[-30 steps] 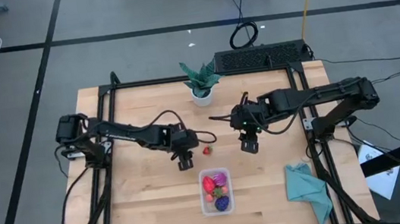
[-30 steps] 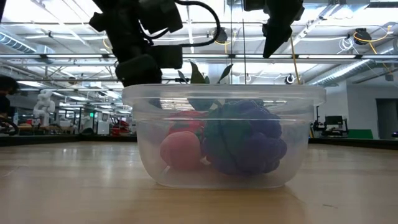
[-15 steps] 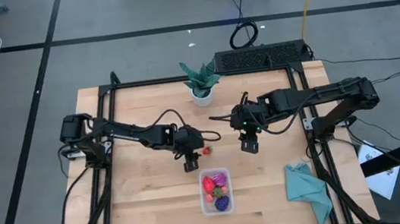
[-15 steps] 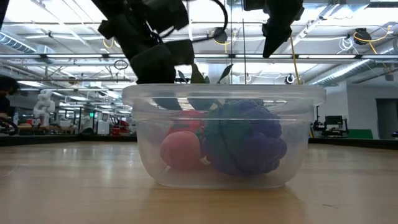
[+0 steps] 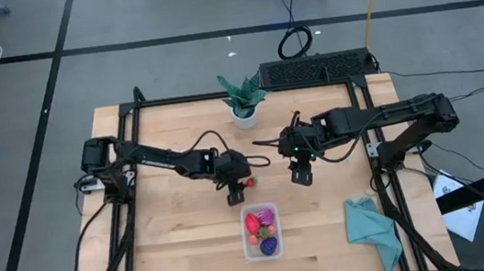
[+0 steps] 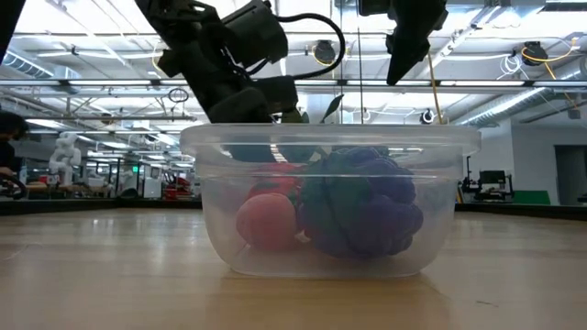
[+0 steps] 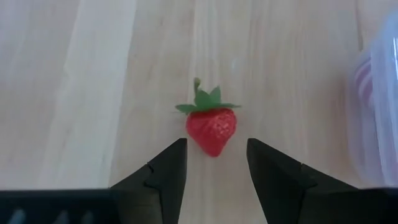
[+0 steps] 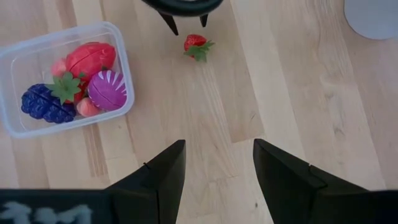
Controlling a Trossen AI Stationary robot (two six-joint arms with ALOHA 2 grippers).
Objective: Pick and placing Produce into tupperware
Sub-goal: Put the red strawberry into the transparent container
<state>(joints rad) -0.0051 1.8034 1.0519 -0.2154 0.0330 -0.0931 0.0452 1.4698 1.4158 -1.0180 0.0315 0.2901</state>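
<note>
Tupperware [image 5: 261,231] sits near the counter's [image 5: 181,245] front edge, about midway along it, already holding a red piece, a striped magenta piece [image 8: 107,89], dark purple grapes [image 8: 42,103] and a pinkish piece. Just beyond it, toward the counter's middle, a red strawberry [image 7: 211,127] lies on the bare wood. The left pincer [image 7: 214,165] hangs over it, released, fingers either side without touching. The right pincer [image 5: 301,176] hovers released nearby. A potted plant [image 5: 242,98] stands at the far edge.
</note>
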